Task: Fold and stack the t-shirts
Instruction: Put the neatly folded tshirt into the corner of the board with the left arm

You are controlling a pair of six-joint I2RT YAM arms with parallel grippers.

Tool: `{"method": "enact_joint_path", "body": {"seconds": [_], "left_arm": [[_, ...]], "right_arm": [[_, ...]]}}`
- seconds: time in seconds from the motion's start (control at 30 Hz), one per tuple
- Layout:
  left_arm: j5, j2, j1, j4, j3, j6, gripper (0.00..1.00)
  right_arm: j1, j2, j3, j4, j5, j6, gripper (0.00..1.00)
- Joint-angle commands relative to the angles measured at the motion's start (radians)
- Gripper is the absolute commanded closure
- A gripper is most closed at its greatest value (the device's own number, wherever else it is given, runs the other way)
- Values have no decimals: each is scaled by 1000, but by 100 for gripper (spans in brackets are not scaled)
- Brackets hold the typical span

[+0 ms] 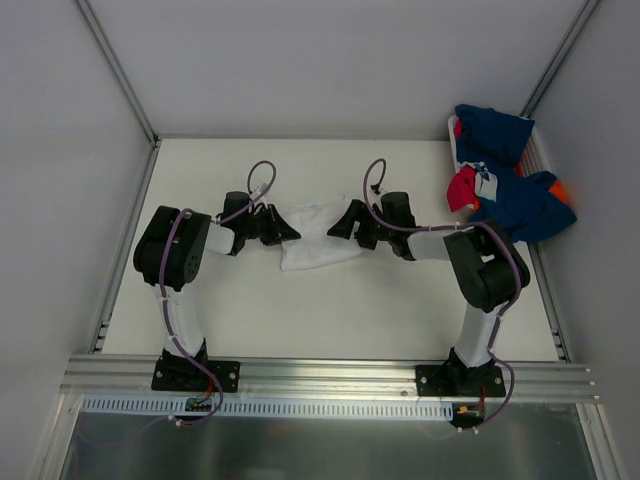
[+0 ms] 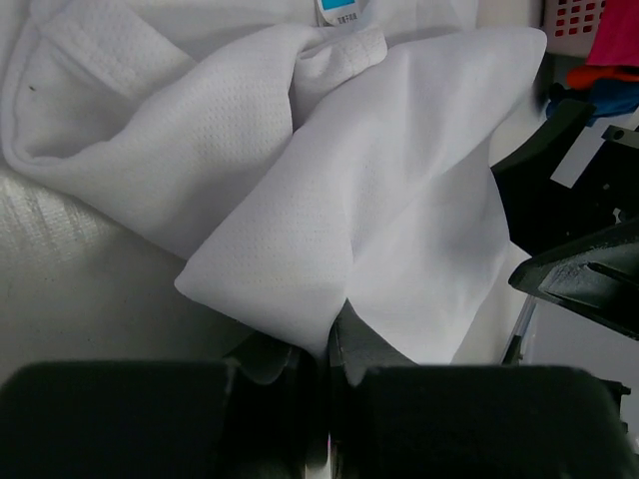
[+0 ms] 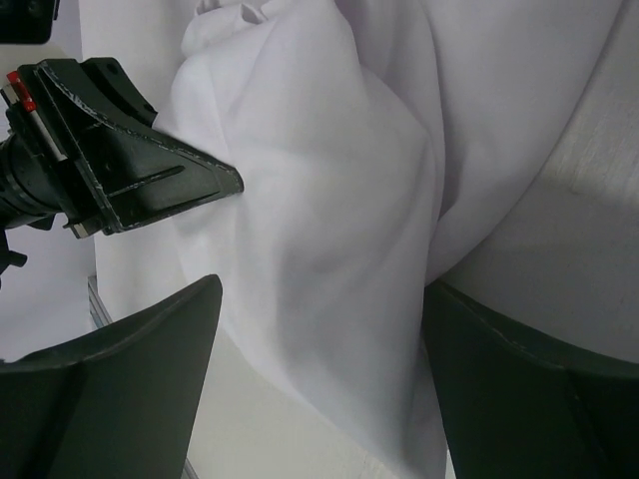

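A plain white t-shirt (image 1: 318, 240) lies crumpled on the table's middle between both grippers. Its blue neck label (image 2: 339, 10) shows at the top of the left wrist view. My left gripper (image 1: 283, 229) is shut on a corner of the white t-shirt (image 2: 379, 200), with the cloth pinched between the fingertips (image 2: 329, 344). My right gripper (image 1: 346, 222) is open, its fingers (image 3: 150, 369) standing either side of a fold of the white t-shirt (image 3: 329, 230). More t-shirts are heaped at the back right: navy ones (image 1: 515, 195), a pinkish-red one (image 1: 462, 188), some orange (image 1: 563, 190).
A white basket (image 1: 541, 152) stands at the back right corner under the heap; its mesh also shows in the left wrist view (image 2: 574, 15). Walls close in the table on the left, back and right. An aluminium rail (image 1: 330, 375) runs along the near edge.
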Motion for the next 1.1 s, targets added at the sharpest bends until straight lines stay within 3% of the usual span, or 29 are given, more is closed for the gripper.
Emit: {"method": "enact_joint_path", "body": {"seconds": [0.0, 0.17, 0.4, 0.73, 1.07], "left_arm": [[-57, -11, -9, -120, 5, 58, 100], [-316, -131, -7, -395, 19, 144, 100], [-647, -338, 1, -643, 45, 215, 100], [-801, -394, 24, -841, 105, 305, 100], [-887, -346, 145, -911, 148, 353, 100]], "right_arm": [[12, -8, -50, -69, 8, -13, 16], [11, -45, -82, -72, 17, -31, 16], [12, -142, -117, -139, 37, -86, 16], [12, -241, -151, -201, 62, -134, 16], [12, -300, -180, -233, 74, -160, 16]]}}
